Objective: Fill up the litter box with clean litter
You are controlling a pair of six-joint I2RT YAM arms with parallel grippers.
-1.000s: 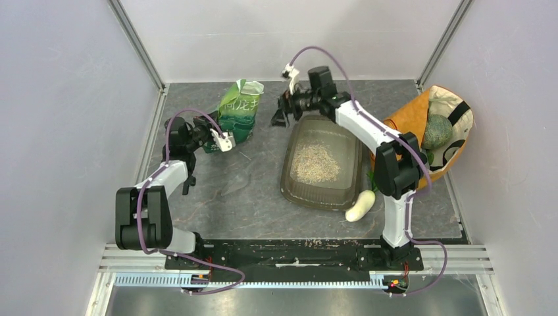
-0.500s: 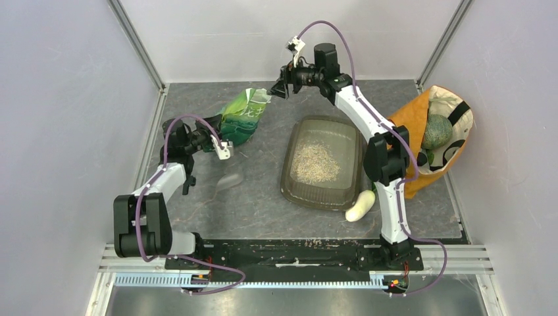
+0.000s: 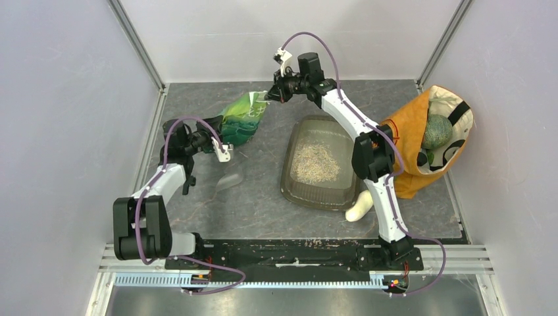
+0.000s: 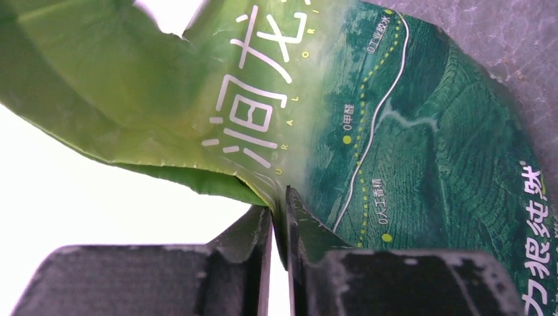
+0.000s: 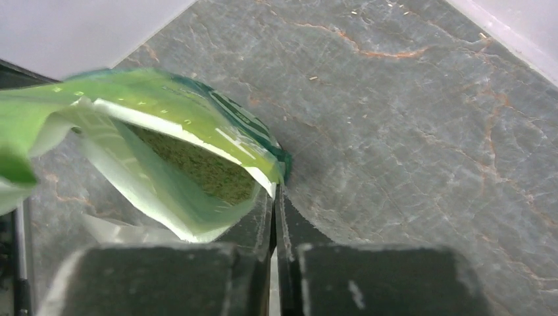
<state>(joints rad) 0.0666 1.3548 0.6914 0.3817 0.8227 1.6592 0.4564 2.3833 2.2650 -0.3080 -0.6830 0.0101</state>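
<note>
Clamped tight on the green bag: left jaws at its side edge, right jaws at its open top.

bright even light, blown-out white patches

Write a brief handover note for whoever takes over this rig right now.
Left hand: shut on the green bag, at its edge.
Right hand: shut on the bag's open mouth.
Bag held between both hands, left of the litter box, not over it.
Done: some clean litter lies in the box.
Left: carry the bag over the box and pour.
</note>
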